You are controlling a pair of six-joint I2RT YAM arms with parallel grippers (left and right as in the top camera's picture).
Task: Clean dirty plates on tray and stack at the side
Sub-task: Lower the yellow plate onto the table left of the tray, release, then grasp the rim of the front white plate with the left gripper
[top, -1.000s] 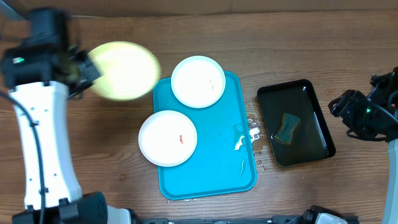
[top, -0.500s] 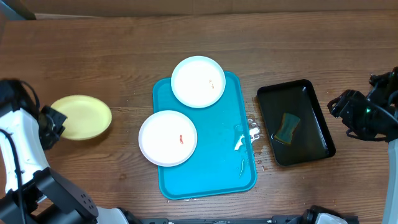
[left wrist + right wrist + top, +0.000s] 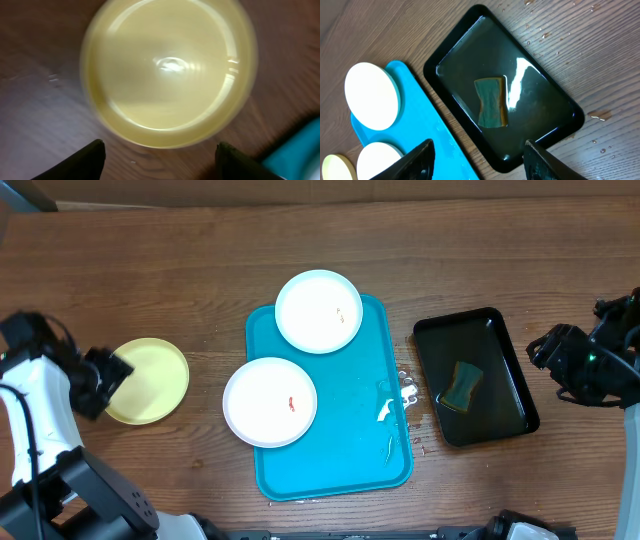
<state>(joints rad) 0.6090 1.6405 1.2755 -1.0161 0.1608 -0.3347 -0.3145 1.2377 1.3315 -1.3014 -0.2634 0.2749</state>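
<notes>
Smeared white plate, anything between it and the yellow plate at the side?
Nothing visible: only bare table lies between the smeared white plate and the yellow plate.

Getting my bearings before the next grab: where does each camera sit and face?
Overhead: above the table, facing down; left arm, right arm at the sides.
Left wrist: down onto the yellow plate; left end effector fingertips at bottom.
Right wrist: down onto black tray and sponge; right end effector fingertips at bottom.
Shared: yellow plate, in overhead and left wrist.
</notes>
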